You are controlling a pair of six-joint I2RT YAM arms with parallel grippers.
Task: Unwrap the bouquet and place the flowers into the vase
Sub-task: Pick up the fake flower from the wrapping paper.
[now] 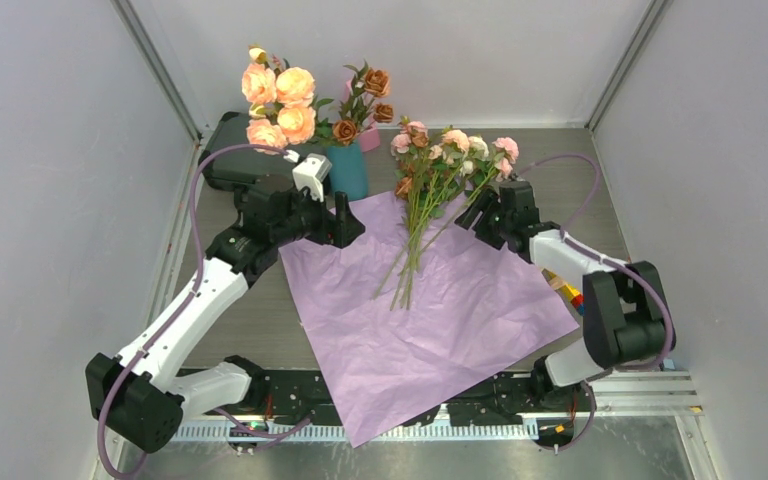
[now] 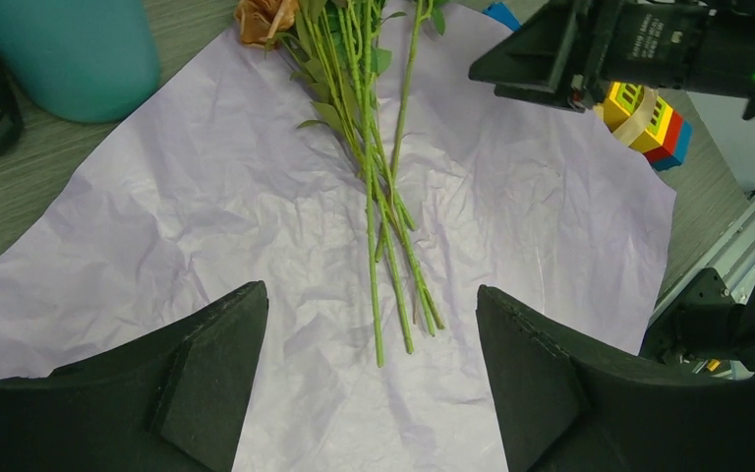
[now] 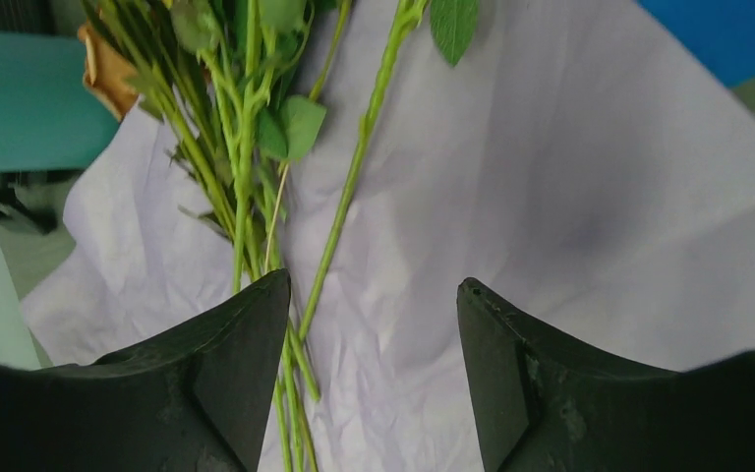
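Both arms reach inward over the flat, crinkled lilac paper sheet (image 1: pixel 430 330): left gripper (image 1: pixel 348 225) and right gripper (image 1: pixel 475 218) spread wide and empty, flanking the small pink, cream and brown roses (image 1: pixel 430 180) lying loose, right of the teal cylindrical vase (image 1: pixel 348 172)

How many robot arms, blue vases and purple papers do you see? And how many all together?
Robot arms: 2
Teal-blue vase: 1
Purple paper sheet: 1
Total: 4
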